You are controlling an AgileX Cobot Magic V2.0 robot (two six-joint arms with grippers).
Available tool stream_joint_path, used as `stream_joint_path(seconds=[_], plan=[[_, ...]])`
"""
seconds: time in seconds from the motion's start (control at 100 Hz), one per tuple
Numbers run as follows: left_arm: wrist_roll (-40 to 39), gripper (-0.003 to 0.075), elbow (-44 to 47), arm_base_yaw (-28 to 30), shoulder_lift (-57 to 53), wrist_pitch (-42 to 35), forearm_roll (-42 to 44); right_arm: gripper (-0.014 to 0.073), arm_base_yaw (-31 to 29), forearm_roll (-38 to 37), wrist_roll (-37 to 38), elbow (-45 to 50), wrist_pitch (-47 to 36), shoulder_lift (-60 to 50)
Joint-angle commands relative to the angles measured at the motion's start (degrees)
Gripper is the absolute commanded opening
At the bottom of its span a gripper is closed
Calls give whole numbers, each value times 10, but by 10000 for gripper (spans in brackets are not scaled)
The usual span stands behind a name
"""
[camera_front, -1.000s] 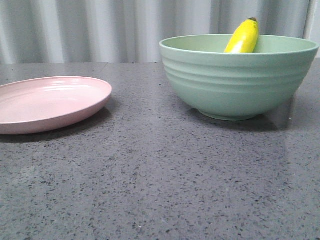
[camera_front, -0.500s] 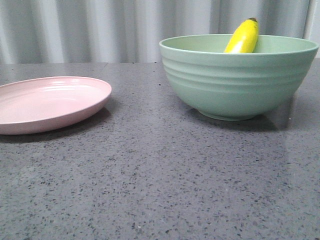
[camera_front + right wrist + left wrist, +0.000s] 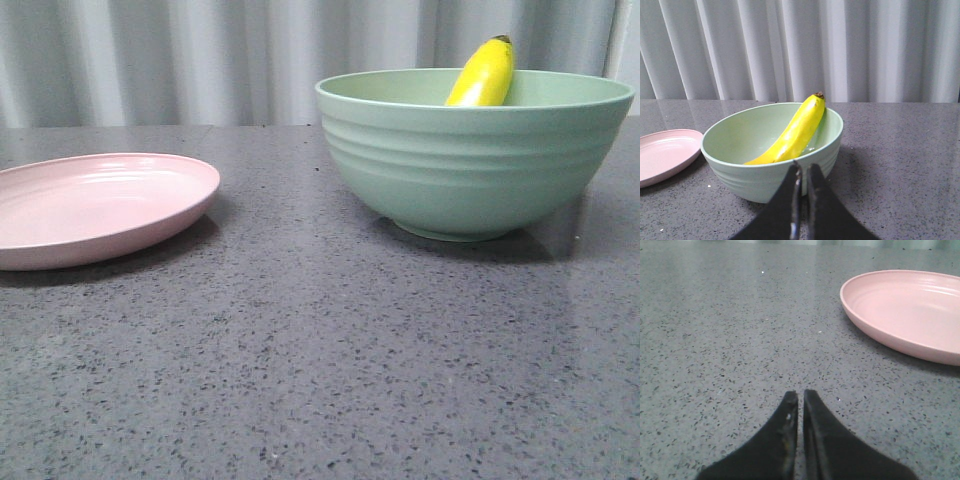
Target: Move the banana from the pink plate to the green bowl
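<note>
The yellow banana leans inside the green bowl at the right, its dark tip sticking up over the far rim. In the right wrist view the banana lies slanted in the bowl. The pink plate sits bare at the left, and it also shows in the left wrist view. My left gripper is shut and empty, low over the table, apart from the plate. My right gripper is shut and empty, in front of the bowl's near wall. Neither gripper shows in the front view.
The speckled grey tabletop carries only the plate and the bowl. A pale pleated curtain hangs behind the table's far edge. The plate's edge also shows in the right wrist view.
Almost nothing differs; the whole front view has shifted a few pixels to the left. The banana stays in the bowl.
</note>
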Motion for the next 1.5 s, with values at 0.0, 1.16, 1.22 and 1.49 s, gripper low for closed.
stream_joint_path(seconds=[0.0, 1.16, 1.22, 1.49], plan=[[-2, -19, 15, 1, -18, -16, -6, -72, -4, -1, -4, -14, -47, -10], [-2, -19, 15, 1, -18, -16, -6, -72, -145, -191, 201, 185, -277, -10], [-2, -19, 15, 1, -18, -16, -6, -72, -150, -195, 201, 188, -233, -10], [-2, -19, 15, 1, -18, -16, -6, -72, -151, -198, 167, 188, -74, -10]])
